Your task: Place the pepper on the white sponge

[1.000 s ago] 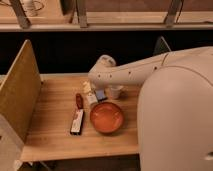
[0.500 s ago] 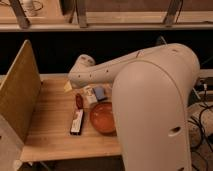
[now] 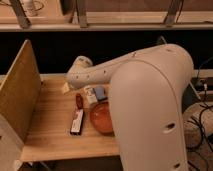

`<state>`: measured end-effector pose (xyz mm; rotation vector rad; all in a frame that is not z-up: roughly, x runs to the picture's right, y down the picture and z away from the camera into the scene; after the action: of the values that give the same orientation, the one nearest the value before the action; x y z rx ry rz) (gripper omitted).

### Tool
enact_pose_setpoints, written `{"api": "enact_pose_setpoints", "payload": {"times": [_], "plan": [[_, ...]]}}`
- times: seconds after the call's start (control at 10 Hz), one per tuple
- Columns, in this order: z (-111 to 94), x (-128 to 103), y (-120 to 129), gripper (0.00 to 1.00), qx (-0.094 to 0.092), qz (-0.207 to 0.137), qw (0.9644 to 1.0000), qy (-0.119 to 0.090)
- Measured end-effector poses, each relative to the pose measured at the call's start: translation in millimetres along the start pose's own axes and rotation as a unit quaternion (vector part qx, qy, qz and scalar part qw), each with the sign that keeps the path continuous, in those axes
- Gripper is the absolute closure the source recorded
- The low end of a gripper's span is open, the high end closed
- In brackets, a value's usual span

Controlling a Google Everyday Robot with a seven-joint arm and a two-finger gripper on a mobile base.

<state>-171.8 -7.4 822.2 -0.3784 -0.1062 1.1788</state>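
**Pepper lies beside the sponge, gripper spread**

The round orange bowl (image 3: 101, 118), near the wooden table's (image 3: 50, 135) front edge, shows only its plain inside. The small dark red pepper (image 3: 79, 101) lies mid-table, just left of the narrow white sponge (image 3: 90, 95) — not on it. The white arm (image 3: 145, 100) reaches left along the back edge — its gripper (image 3: 66, 86) hangs there, jaws spread.

1. A light wooden counter (image 3: 50, 132) fills the lower left of the view.
2. An upright tan panel (image 3: 17, 95) stands along the counter's left edge.
3. Behind the counter is a dark recess (image 3: 50, 52).
4. Above it, a pale ledge (image 3: 125, 24) crosses the view, with slanted metal posts (image 3: 21, 12) on it.
5. Dark cables (image 3: 202, 120) trail at the right; the light is dim and warm.
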Motion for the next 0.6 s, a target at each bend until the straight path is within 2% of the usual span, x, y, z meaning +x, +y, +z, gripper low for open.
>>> {"api": "enact_pose_setpoints", "payload": {"times": [0.2, 0.6], "plan": [[3, 9, 1, 0.2, -0.002, -0.005, 0.9999, 0.012], [31, 29, 29, 0.2, -0.036, -0.015, 0.9984, 0.041]]}}
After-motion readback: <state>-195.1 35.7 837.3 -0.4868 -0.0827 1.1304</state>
